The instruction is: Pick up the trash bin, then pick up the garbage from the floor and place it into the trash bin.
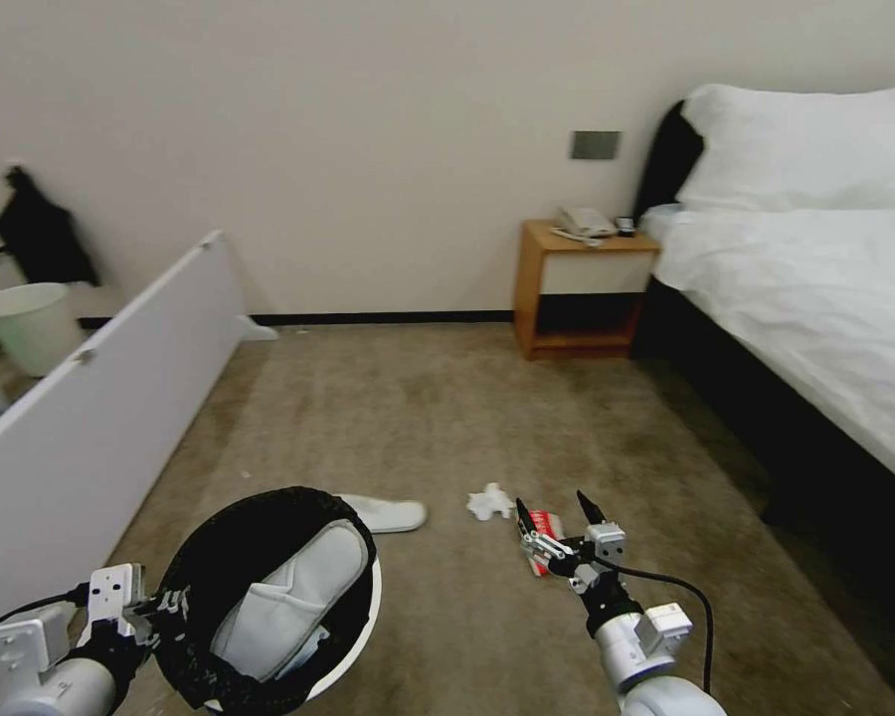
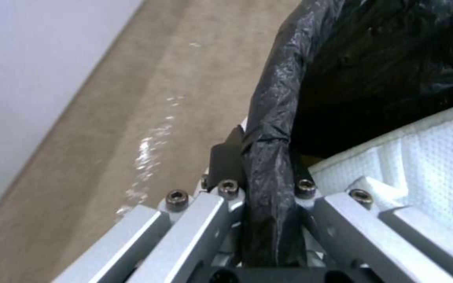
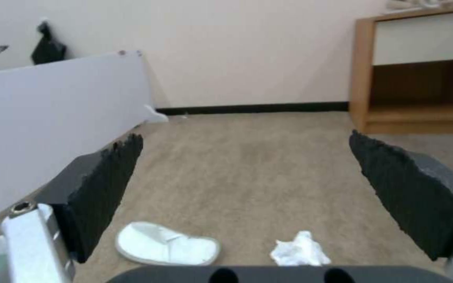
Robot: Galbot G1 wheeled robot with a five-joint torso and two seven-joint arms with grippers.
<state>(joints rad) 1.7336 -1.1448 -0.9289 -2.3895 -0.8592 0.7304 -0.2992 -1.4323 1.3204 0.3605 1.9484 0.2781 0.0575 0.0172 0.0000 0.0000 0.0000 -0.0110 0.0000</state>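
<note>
The trash bin [image 1: 259,497], white with a black bag over its rim, hangs at the lower left. My left gripper [image 1: 161,607] is shut on that rim [image 2: 271,118], with the bag pinched between its fingers. One white slipper [image 1: 288,597] lies inside the bin. A second slipper [image 1: 388,514] rests on the carpet just beyond it. A white tissue [image 1: 489,502] lies to its right. My right gripper [image 1: 557,512] hovers open above a red-white packet [image 1: 542,527]. In the right wrist view, the slipper [image 3: 166,243] and the tissue [image 3: 300,249] lie on the floor between the wide-apart pads [image 3: 106,184].
A wooden nightstand [image 1: 582,288] stands against the far wall beside the bed [image 1: 815,298] on the right. A long white panel [image 1: 99,398] runs along the left, with an unlined pale bin [image 1: 30,323] behind it. Brown carpet [image 1: 447,398] stretches ahead.
</note>
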